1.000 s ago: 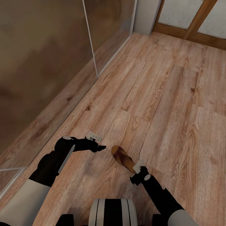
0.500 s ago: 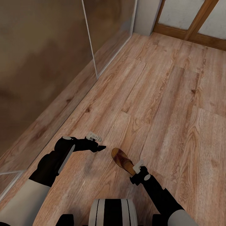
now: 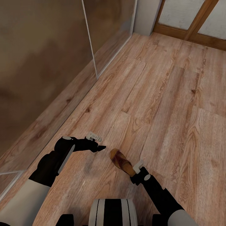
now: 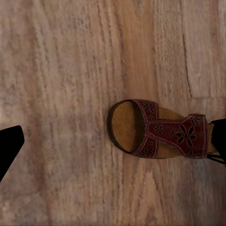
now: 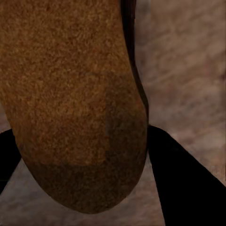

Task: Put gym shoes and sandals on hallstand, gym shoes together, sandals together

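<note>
One brown sandal (image 3: pixel 120 159) with a tan footbed lies low over the corridor floor (image 3: pixel 163 94), toe pointing away from me. My right gripper (image 3: pixel 137 168) is shut on its heel; in the right wrist view the footbed (image 5: pixel 70 94) sits between the two black fingers (image 5: pixel 186 183). In the left wrist view the sandal (image 4: pixel 155 129) shows from above, with its cut-out strap. My left gripper (image 3: pixel 98 143) hangs open just left of the sandal's toe, holding nothing. The gym shoes and the hallstand are out of view.
A mirrored sliding-door wardrobe (image 3: pixel 40 62) runs along the left side. A wood-framed glass door (image 3: pixel 191 18) closes the far end. Wood plank floor stretches ahead and to the right.
The sandal has shifted slightly in the right gripper: its toe moved a little left and toward me, and its strap now shows more. Both arms stay almost still.
</note>
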Motion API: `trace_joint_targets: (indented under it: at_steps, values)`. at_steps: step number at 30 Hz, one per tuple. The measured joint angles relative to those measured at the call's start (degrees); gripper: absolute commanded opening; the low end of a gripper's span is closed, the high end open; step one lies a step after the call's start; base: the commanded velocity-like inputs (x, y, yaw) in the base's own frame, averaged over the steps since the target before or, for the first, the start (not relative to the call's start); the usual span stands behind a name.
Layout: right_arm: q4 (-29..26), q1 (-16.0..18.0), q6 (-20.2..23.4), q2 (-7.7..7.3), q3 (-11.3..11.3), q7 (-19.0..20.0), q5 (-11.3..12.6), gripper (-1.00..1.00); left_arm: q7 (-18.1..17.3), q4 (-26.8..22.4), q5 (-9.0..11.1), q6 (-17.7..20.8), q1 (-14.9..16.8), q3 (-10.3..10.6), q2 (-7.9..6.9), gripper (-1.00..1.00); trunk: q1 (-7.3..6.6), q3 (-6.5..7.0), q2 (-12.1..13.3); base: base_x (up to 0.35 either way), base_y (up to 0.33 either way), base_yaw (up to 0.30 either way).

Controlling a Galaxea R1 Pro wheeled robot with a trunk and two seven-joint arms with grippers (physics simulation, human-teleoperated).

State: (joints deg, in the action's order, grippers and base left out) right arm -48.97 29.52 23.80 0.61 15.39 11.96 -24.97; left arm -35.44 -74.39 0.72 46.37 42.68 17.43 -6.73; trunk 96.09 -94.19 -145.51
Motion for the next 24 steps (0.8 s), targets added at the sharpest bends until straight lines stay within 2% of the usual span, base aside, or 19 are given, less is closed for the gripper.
trace_joint_targets:
  at_steps: [24]
  values:
    - [-0.04,0.0,-0.05,0.01,-0.01,0.06,-0.1,-1.0,0.0,0.0,0.0,0.05,0.0,-0.02,-0.01,1.0,0.0,0.0,0.0,0.0,0.0,0.0]
